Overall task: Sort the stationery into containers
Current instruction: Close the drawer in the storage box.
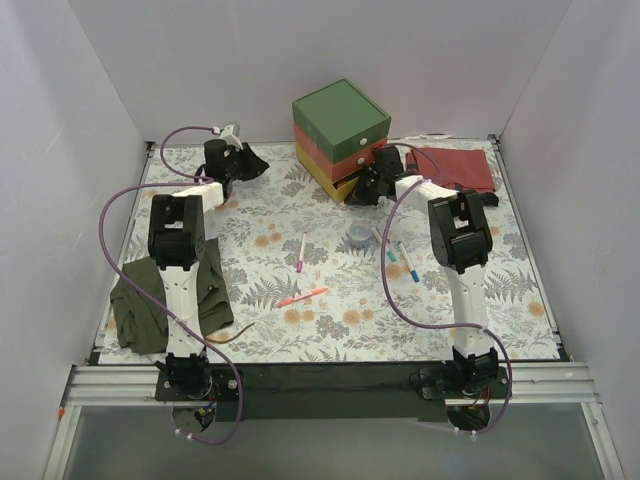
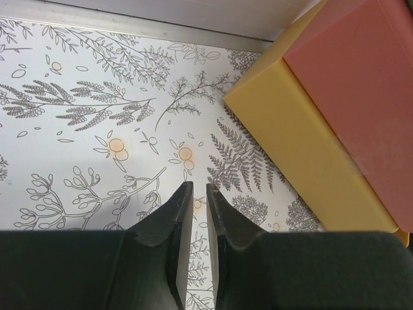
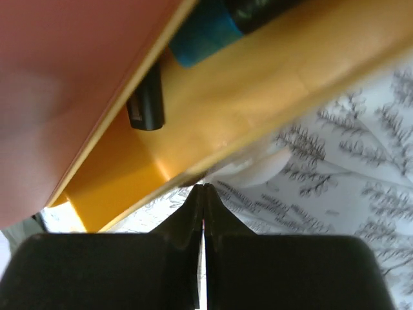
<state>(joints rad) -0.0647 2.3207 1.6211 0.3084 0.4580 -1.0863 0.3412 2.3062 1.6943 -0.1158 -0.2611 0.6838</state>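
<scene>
though white-walled, floral table (image 1: 330, 335)

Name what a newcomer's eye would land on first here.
The stacked green, salmon and yellow drawer box at the back of the floral table stands out first. The right gripper sits shut at its yellow drawer, which holds a blue-capped black marker. A pink pen and an orange-red pen lie loose mid-table.
</scene>
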